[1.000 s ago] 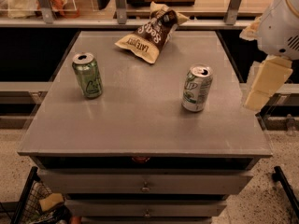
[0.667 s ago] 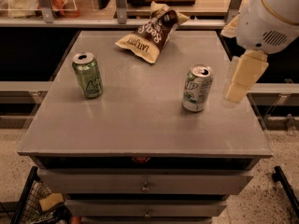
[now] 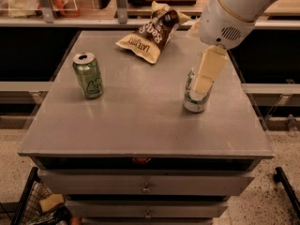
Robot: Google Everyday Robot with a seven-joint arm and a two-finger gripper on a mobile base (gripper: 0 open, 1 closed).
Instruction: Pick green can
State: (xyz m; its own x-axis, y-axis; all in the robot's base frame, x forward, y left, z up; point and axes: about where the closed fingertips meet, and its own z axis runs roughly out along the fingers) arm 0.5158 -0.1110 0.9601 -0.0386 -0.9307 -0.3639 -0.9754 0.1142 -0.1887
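The green can (image 3: 88,75) stands upright on the left part of the grey table top (image 3: 140,121). It is green all over with a dark design and a silver top. My gripper (image 3: 206,72) hangs from the white arm at the upper right. It is over the right part of the table, in front of the silver-white can (image 3: 195,100), far to the right of the green can.
A brown and cream snack bag (image 3: 152,31) lies at the back middle of the table. The silver-white can with a green logo stands right of centre, partly hidden by my gripper. Drawers (image 3: 146,186) are below the table front. A shelf runs behind the table.
My arm and gripper have moved left from beyond the table's right edge to in front of the silver-white can. The cans and the bag have not moved.
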